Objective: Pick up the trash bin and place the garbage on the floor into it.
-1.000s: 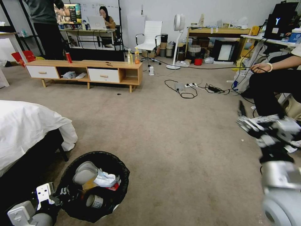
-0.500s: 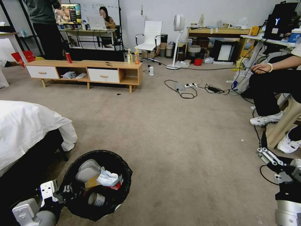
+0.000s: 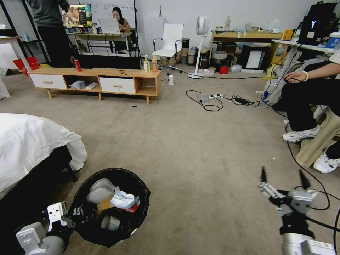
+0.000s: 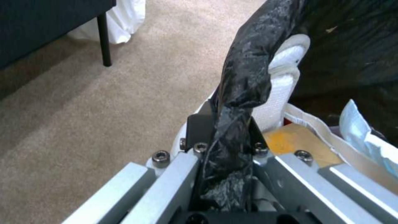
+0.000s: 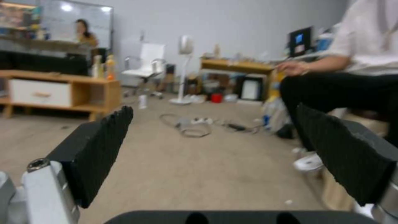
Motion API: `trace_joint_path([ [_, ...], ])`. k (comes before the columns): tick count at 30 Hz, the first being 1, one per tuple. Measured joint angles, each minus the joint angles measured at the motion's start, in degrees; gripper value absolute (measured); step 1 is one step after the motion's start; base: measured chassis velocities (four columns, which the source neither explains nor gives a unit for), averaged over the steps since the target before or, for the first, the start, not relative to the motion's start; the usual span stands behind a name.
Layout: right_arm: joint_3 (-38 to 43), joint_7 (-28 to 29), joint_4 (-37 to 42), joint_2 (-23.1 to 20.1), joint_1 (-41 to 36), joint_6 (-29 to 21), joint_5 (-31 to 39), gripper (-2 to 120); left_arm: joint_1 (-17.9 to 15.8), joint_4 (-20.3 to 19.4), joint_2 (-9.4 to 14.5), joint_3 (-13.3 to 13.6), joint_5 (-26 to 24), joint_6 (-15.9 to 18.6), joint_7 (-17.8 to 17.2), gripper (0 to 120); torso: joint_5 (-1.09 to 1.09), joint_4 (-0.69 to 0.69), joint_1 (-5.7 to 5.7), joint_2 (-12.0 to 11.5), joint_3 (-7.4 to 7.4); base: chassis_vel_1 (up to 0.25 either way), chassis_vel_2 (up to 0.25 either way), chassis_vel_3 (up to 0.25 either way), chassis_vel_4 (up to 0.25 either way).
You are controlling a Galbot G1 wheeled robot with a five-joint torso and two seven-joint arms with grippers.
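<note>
The trash bin (image 3: 141, 193), lined with a crinkly black bag, hangs low at the front left, just above the floor (image 3: 198, 159). My left gripper (image 3: 75, 214) is shut on its near rim; in the left wrist view the gripper (image 4: 226, 137) pinches the black bag-covered rim (image 4: 257, 46). Garbage lies inside the bin: white tissues (image 3: 122, 200), a brown paper piece (image 3: 105, 204), a can (image 3: 110, 223). My right gripper (image 3: 283, 176) hovers open at the front right with nothing in it, and its black pads (image 5: 95, 149) stand wide apart.
A bed with a white sheet (image 3: 32, 141) is close on the left. A seated person's legs and shoes (image 3: 301, 134) and a black cable (image 3: 308, 166) lie by the right arm. A low wooden cabinet (image 3: 95, 79) and floor cables (image 3: 212, 101) are farther ahead.
My right arm has swung down and inward from the right edge, its gripper now low and pointing forward. The bin and left gripper have shifted slightly to the right.
</note>
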Motion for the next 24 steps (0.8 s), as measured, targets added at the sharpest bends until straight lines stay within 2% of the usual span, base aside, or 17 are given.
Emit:
trace_joint_path([
  [8, -2.1, -1.4, -2.2, -1.2, 2.5, -0.6, 0.4, 100, -0.2, 0.6, -0.6, 0.2, 1.0, -0.2, 0.4, 2, 0.0, 0.0, 0.0, 0.0, 0.0, 0.0, 0.0, 0.0, 0.0],
  [24, -2.2, -1.3, -3.0, -0.9, 3.5, -0.4, 0.3, 100, -0.2, 1.0, -1.0, 0.1, 2.1, -0.5, 1.1, 2, 0.0, 0.01, 0.0, 0.0, 0.0, 0.0, 0.0, 0.0, 0.0],
])
